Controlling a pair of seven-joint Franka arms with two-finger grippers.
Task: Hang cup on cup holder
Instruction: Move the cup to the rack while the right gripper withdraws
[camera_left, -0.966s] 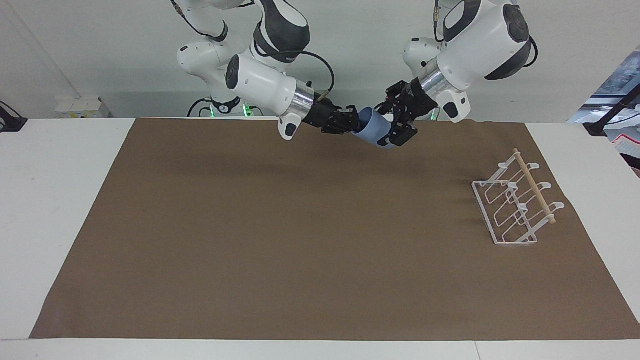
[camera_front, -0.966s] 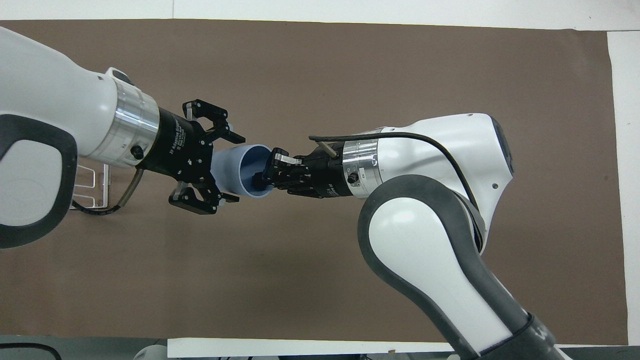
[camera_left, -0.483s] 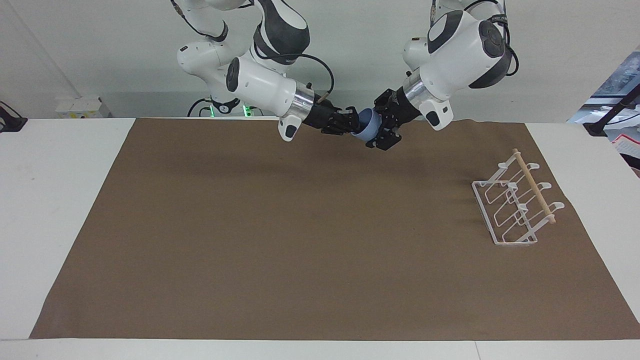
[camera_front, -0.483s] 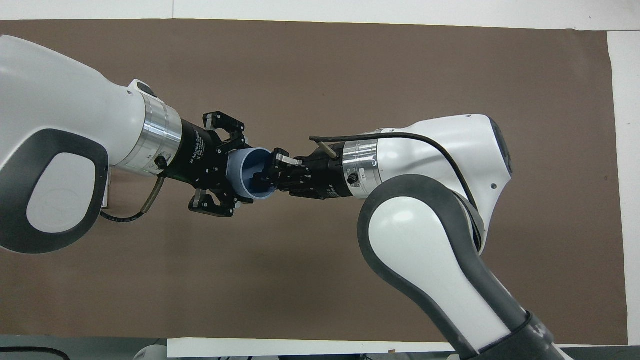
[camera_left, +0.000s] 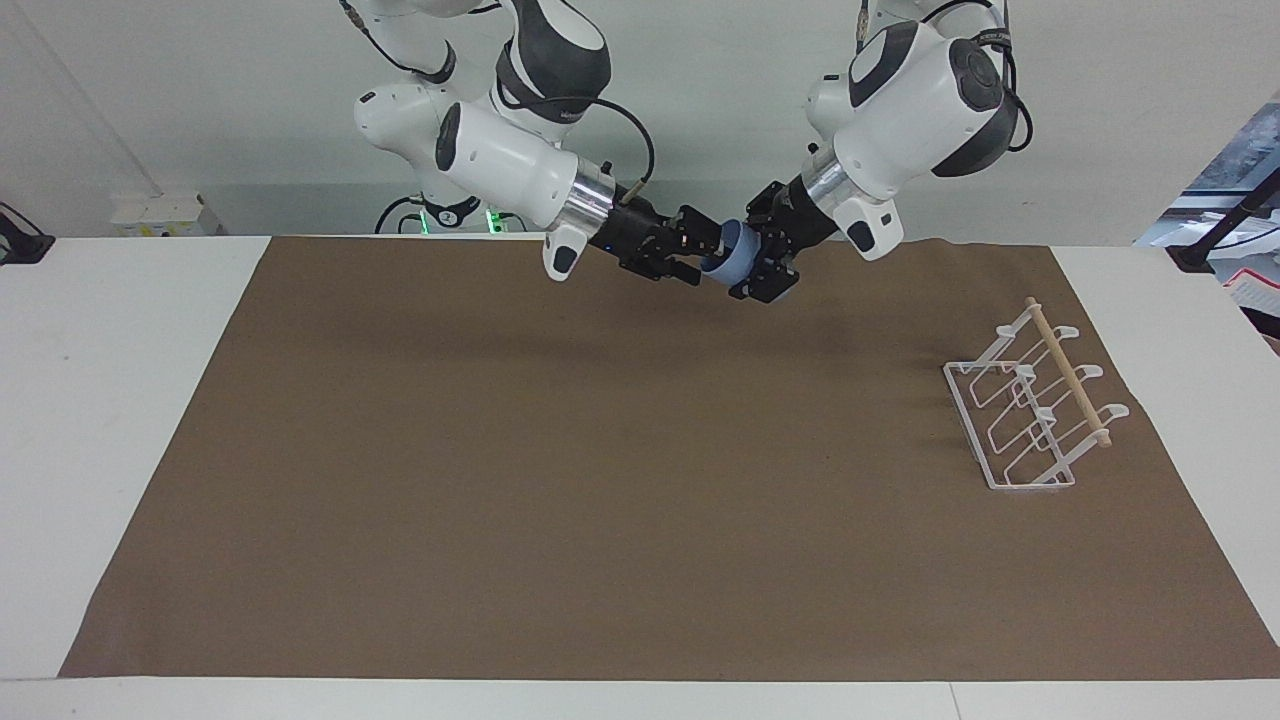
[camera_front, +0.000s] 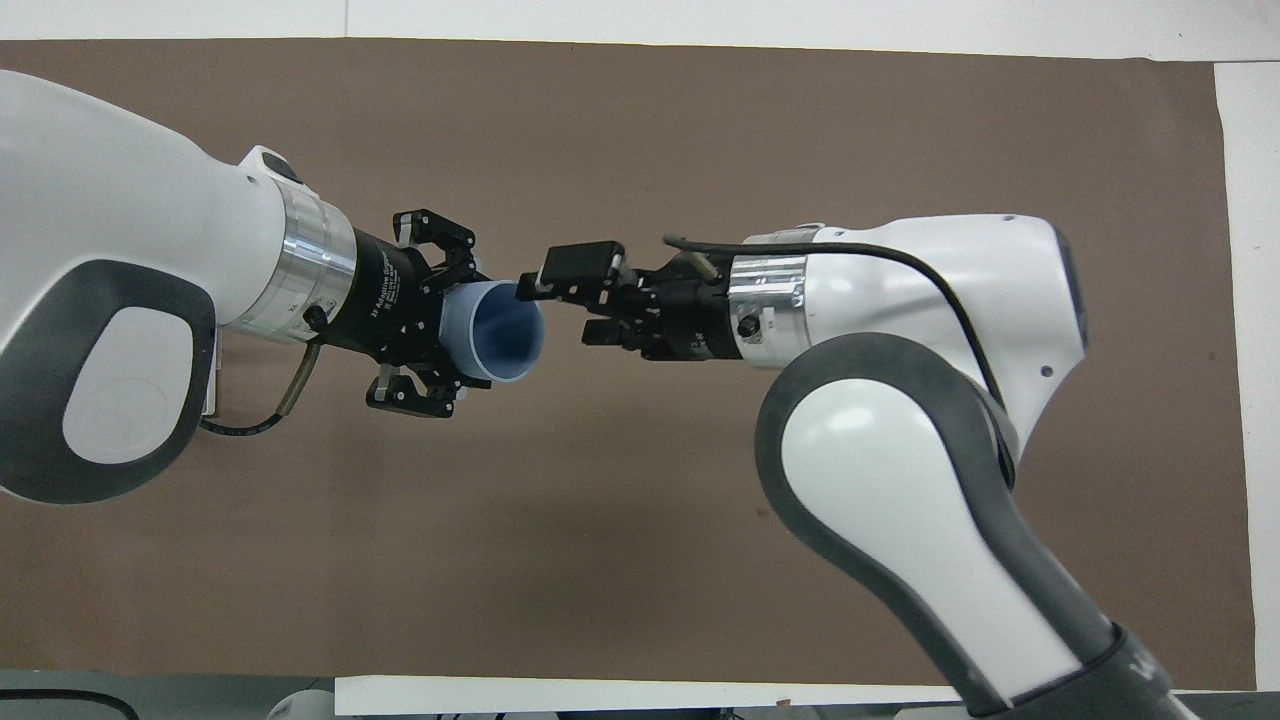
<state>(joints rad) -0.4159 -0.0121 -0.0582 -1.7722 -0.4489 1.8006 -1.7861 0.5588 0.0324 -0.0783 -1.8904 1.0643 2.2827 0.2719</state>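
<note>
The light-blue cup (camera_left: 727, 263) is up in the air over the middle of the mat, lying on its side. My left gripper (camera_left: 752, 256) is shut on the cup's body, and the open mouth faces my right gripper. In the overhead view the cup (camera_front: 498, 338) sits in my left gripper (camera_front: 458, 325). My right gripper (camera_left: 700, 250) is open and empty just outside the cup's rim; it also shows in the overhead view (camera_front: 562, 312). The white wire cup holder (camera_left: 1035, 412) with its wooden dowel stands on the mat toward the left arm's end. My left arm hides it in the overhead view.
A brown mat (camera_left: 600, 450) covers most of the white table (camera_left: 120, 400). Both grippers hang over the middle of the mat.
My right gripper has let go of the cup's rim, opened and drawn back out of the cup. My left gripper has closed on the cup's body and now holds it alone.
</note>
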